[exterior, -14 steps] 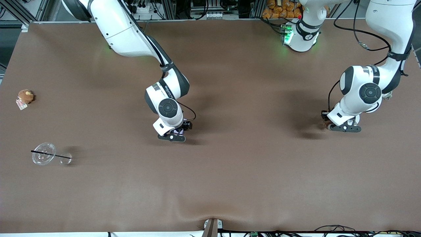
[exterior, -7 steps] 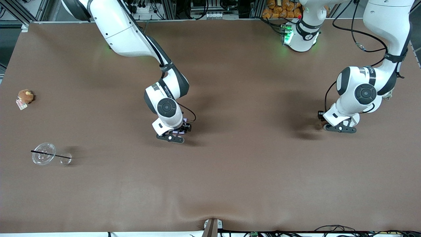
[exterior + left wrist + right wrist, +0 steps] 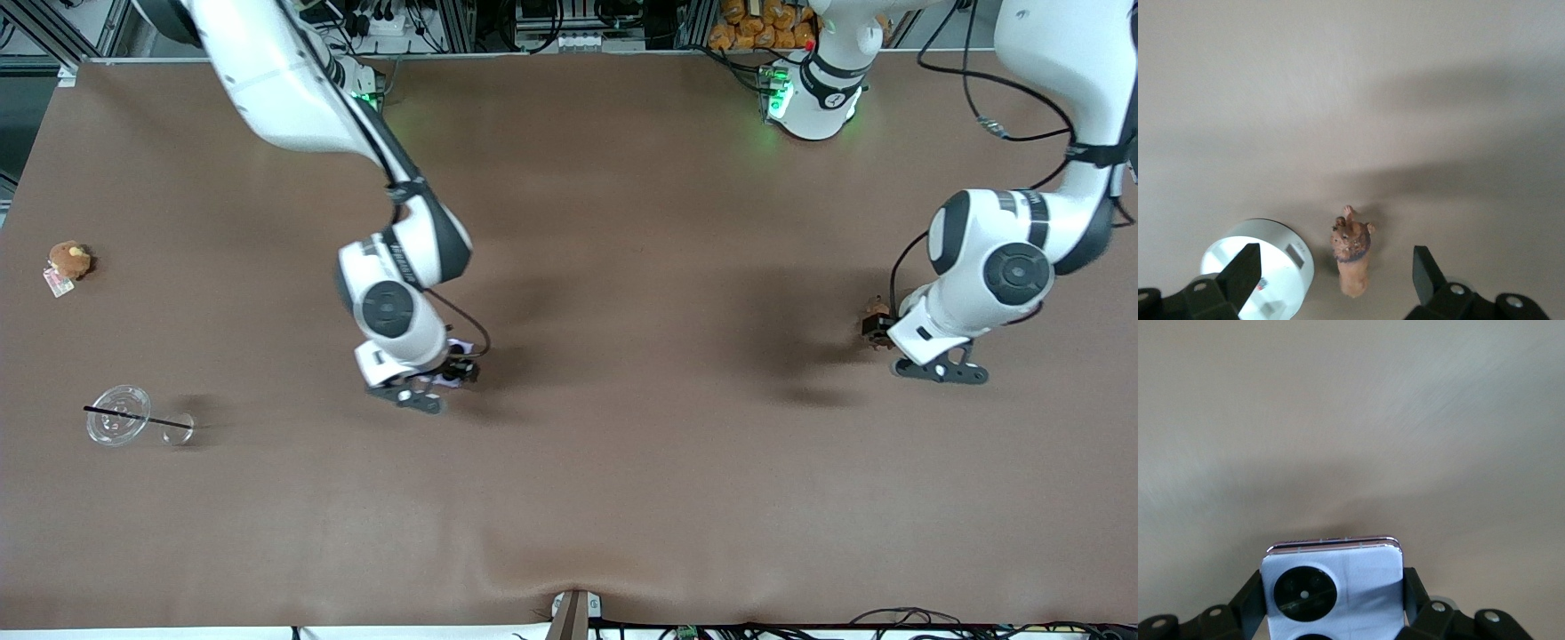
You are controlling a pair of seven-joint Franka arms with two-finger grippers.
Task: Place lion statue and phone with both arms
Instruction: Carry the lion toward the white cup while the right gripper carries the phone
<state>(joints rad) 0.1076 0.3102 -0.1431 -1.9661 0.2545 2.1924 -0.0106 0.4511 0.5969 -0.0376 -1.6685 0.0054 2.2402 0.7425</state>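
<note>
The lion statue (image 3: 877, 320), small and reddish-brown with a darker head, is on the table toward the left arm's end. In the left wrist view the lion statue (image 3: 1352, 257) sits between the two spread fingers, touching neither. My left gripper (image 3: 894, 336) (image 3: 1331, 277) is open just over it. My right gripper (image 3: 440, 378) (image 3: 1333, 595) is shut on the phone (image 3: 1338, 570), pale lavender with black camera circles, gripped by its two sides. It holds the phone (image 3: 455, 372) low over the middle of the table.
A white round device (image 3: 1258, 270) lies on the table right beside the lion. A round brown plush toy with a tag (image 3: 68, 260) and a clear plastic cup (image 3: 118, 426) on its side with a black straw lie at the right arm's end.
My right arm has carried the phone toward the right arm's end of the table. My left hand has opened and risen, and the lion now shows beside it.
</note>
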